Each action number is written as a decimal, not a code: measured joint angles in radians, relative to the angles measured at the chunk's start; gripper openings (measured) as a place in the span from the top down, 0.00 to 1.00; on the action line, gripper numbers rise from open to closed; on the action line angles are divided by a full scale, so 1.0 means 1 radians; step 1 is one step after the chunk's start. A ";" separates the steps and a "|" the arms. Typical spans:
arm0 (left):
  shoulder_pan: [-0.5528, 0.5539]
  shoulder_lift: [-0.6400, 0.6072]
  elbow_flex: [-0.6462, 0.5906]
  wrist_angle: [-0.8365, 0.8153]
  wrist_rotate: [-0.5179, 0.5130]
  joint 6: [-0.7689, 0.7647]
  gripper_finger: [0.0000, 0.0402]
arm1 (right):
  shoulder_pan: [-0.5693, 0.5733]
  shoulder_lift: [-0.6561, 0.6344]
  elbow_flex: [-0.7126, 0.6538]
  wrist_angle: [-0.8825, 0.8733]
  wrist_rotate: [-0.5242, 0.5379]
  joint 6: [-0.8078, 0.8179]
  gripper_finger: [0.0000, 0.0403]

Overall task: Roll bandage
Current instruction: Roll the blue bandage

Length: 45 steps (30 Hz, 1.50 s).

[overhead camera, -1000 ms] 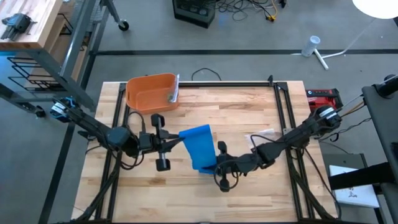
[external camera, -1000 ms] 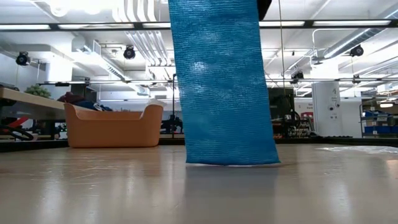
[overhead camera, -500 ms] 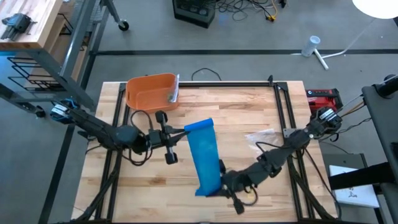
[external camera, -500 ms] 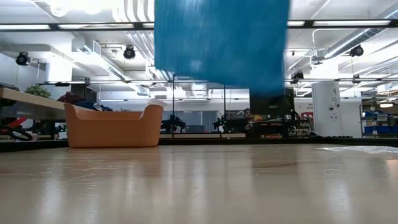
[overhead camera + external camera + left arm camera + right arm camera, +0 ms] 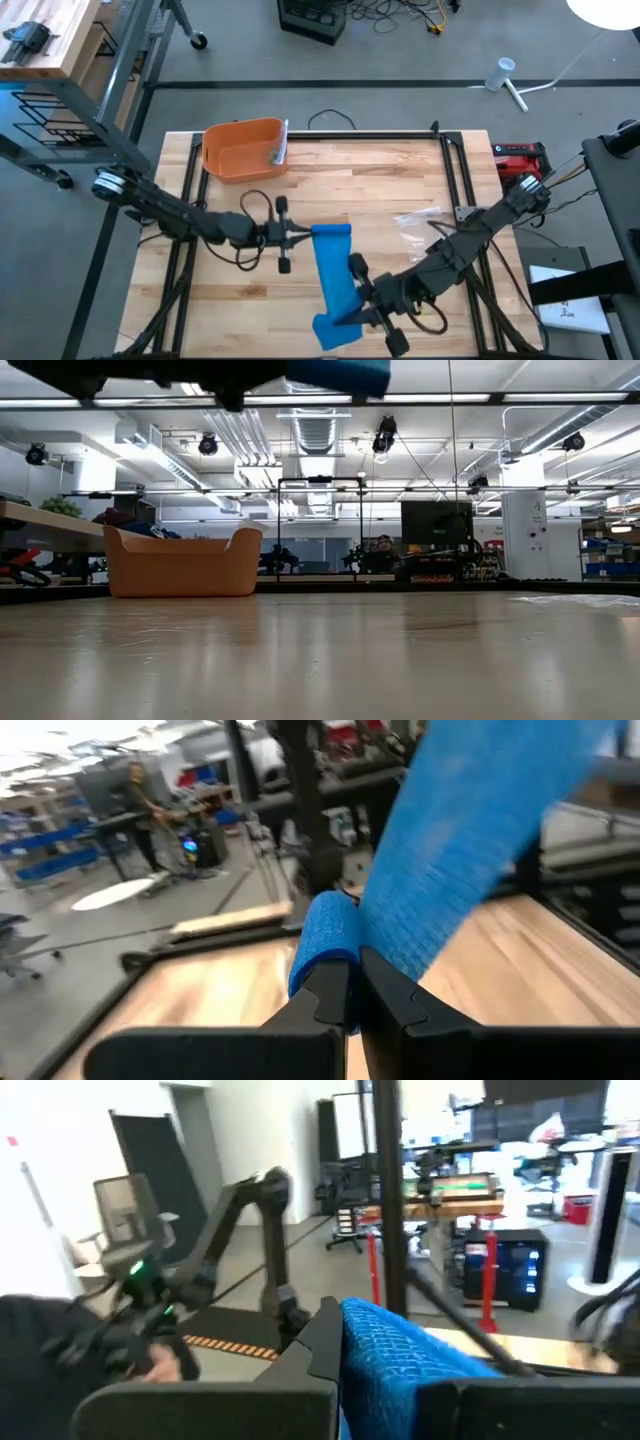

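A long blue bandage (image 5: 333,270) is stretched in the air between my two grippers, over the middle of the wooden table (image 5: 390,180). My left gripper (image 5: 303,234) is shut on the bandage's far end. My right gripper (image 5: 357,303) is shut on it close to the near end. In the low view only a blue scrap (image 5: 340,372) and a dark arm show along the upper edge. The left wrist view shows the strip (image 5: 470,840) running up and away from the shut fingers. My left gripper pinches the bandage's far end, where it is rolled or folded into a thick bunch (image 5: 322,935), between its two fingers. The fingers lie level and come from the table's left. The strip runs off from there, clear of the table. My right gripper pinches the bandage by its long edge (image 5: 372,1342) near the near end, between its two fingers. The fingers lie level and come from the table's right, across the strip. A short flap (image 5: 335,332) reaches past the hold toward the near edge, clear of the table.
An orange tub (image 5: 245,148) stands at the far left of the table, also in the low view (image 5: 180,565). A clear plastic wrapper (image 5: 420,218) lies toward the right. Black rails frame the table's left and right sides.
My right gripper has risen and gone toward the near edge with its end of the bandage. My left gripper has sunk and gone toward the table's right. The bandage, which hung with its lower end on the table, is now lifted clear and drawn out lengthwise between them.
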 joint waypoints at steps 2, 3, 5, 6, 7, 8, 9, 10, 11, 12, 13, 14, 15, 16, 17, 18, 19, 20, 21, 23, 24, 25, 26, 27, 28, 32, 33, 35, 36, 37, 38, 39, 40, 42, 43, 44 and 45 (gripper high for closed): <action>-0.005 0.029 0.006 -0.004 0.029 0.000 1.00 | -0.008 0.000 0.047 -0.024 0.019 0.000 1.00; -0.010 0.041 0.012 -0.003 0.050 0.000 1.00 | -0.012 0.000 0.069 -0.035 0.024 0.000 1.00; -0.027 0.059 0.021 -0.003 0.068 -0.001 1.00 | -0.018 -0.005 0.113 -0.075 0.040 -0.001 1.00; -0.040 0.065 0.027 -0.003 0.066 0.000 1.00 | -0.023 -0.010 0.134 -0.100 0.052 0.000 1.00; -0.052 0.067 0.032 -0.005 0.061 0.000 1.00 | -0.026 -0.016 0.157 -0.131 0.068 -0.001 1.00; -0.067 0.065 0.038 -0.007 0.047 0.003 1.00 | -0.030 -0.022 0.180 -0.160 0.088 -0.001 1.00; -0.085 0.061 0.043 -0.006 0.038 0.009 1.00 | -0.031 -0.028 0.204 -0.193 0.110 -0.002 1.00; -0.100 0.059 0.048 -0.003 0.035 0.012 1.00 | -0.031 -0.034 0.229 -0.222 0.137 -0.004 1.00; -0.115 0.058 0.054 -0.002 0.034 0.015 1.00 | -0.033 -0.039 0.255 -0.242 0.166 -0.013 1.00; -0.130 0.058 0.058 -0.003 0.034 0.016 1.00 | -0.034 -0.044 0.277 -0.264 0.199 -0.026 1.00; -0.145 0.058 0.061 -0.008 0.034 0.016 1.00 | -0.035 -0.048 0.297 -0.287 0.235 -0.047 1.00; -0.159 0.060 0.063 -0.009 0.034 0.016 1.00 | -0.037 -0.049 0.318 -0.302 0.277 -0.070 1.00; -0.170 0.067 0.068 -0.003 0.033 0.016 1.00 | -0.040 -0.049 0.336 -0.325 0.329 -0.096 1.00; -0.180 0.073 0.070 -0.004 0.032 0.016 1.00 | -0.043 -0.049 0.355 -0.356 0.389 -0.124 1.00; -0.191 0.078 0.071 -0.010 0.028 0.016 1.00 | -0.048 -0.048 0.376 -0.394 0.450 -0.153 1.00; -0.199 0.088 0.073 -0.011 0.026 0.016 1.00 | -0.053 -0.047 0.391 -0.429 0.511 -0.175 1.00; -0.206 0.100 0.079 -0.010 0.026 0.017 1.00 | -0.062 -0.046 0.403 -0.463 0.571 -0.187 1.00; -0.212 0.109 0.084 -0.010 0.026 0.023 1.00 | -0.072 -0.046 0.412 -0.499 0.624 -0.192 1.00; -0.218 0.119 0.091 -0.014 0.027 0.034 1.00 | -0.084 -0.046 0.416 -0.544 0.666 -0.190 1.00; -0.225 0.145 0.116 -0.033 0.049 0.057 1.00 | -0.115 -0.045 0.415 -0.638 0.684 -0.169 1.00; -0.227 0.157 0.130 -0.047 0.065 0.067 1.00 | -0.130 -0.045 0.409 -0.687 0.679 -0.148 1.00; -0.231 0.166 0.144 -0.069 0.081 0.078 1.00 | -0.145 -0.044 0.403 -0.746 0.678 -0.123 1.00; -0.235 0.173 0.161 -0.091 0.094 0.085 1.00 | -0.160 -0.040 0.397 -0.808 0.678 -0.087 1.00; -0.242 0.176 0.180 -0.115 0.101 0.089 1.00 | -0.174 -0.038 0.391 -0.866 0.677 -0.038 1.00; -0.251 0.177 0.202 -0.147 0.106 0.091 1.00 | -0.186 -0.037 0.380 -0.932 0.677 0.015 1.00; -0.278 0.177 0.289 -0.345 0.104 0.092 1.00 | -0.231 -0.036 0.297 -1.060 0.629 0.202 1.00; -0.285 0.181 0.305 -0.374 0.095 0.092 1.00 | -0.238 -0.036 0.271 -1.064 0.608 0.218 1.00; -0.299 0.188 0.330 -0.392 0.091 0.097 1.00 | -0.246 -0.036 0.223 -1.060 0.569 0.217 1.00; -0.306 0.191 0.338 -0.389 0.091 0.105 1.00 | -0.248 -0.036 0.200 -1.051 0.555 0.214 1.00; -0.314 0.193 0.345 -0.387 0.091 0.114 1.00 | -0.249 -0.033 0.174 -1.032 0.544 0.210 1.00; -0.320 0.196 0.352 -0.388 0.091 0.120 1.00 | -0.251 -0.028 0.151 -1.013 0.535 0.199 1.00; -0.327 0.197 0.357 -0.387 0.091 0.124 1.00 | -0.251 -0.025 0.129 -1.006 0.530 0.194 1.00; -0.334 0.197 0.362 -0.389 0.091 0.124 1.00 | -0.252 -0.022 0.105 -1.011 0.527 0.191 1.00; -0.351 0.197 0.370 -0.388 0.091 0.125 1.00 | -0.254 -0.014 0.066 -1.008 0.497 0.189 0.99; -0.361 0.194 0.372 -0.387 0.091 0.129 1.00 | -0.254 -0.012 0.048 -1.000 0.482 0.186 0.98; -0.370 0.190 0.374 -0.387 0.091 0.134 1.00 | -0.254 -0.011 0.032 -1.005 0.468 0.183 0.97; -0.379 0.188 0.378 -0.387 0.091 0.140 1.00 | -0.254 -0.006 0.019 -1.008 0.443 0.179 0.95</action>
